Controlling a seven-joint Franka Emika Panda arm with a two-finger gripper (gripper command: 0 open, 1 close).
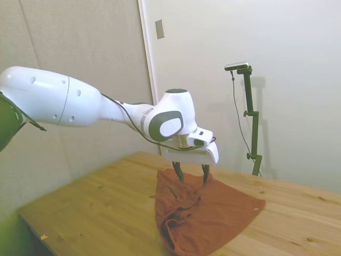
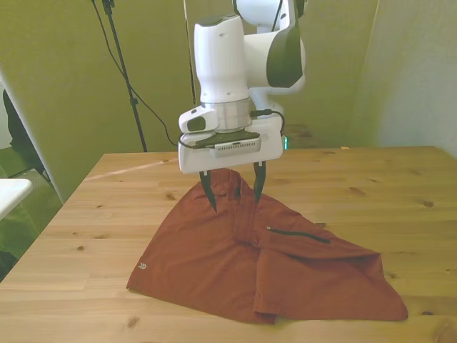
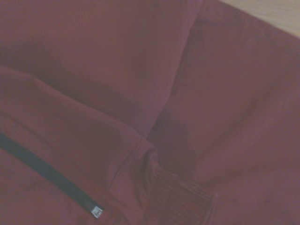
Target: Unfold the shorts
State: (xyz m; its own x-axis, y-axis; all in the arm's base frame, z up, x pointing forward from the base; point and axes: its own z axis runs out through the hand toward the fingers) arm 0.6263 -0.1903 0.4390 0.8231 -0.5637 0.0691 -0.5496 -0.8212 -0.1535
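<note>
Pale wood tabletop (image 2: 400,200) carries the shorts (image 2: 264,261), folded over, long axis running from 11 to 4 o'clock in the front view. Jaws (image 2: 233,189) hang spread wide, pointing down, directly above the waistband end at about 11 o'clock of the cloth, not yet touching. A dark zip (image 3: 47,176) lies near the ribbed band

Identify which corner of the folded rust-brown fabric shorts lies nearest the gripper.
The far waistband corner of the rust-brown fabric shorts, directly under the open white two-finger gripper. The other two corners lie at the near edge, toward the front view's left and right.
</note>
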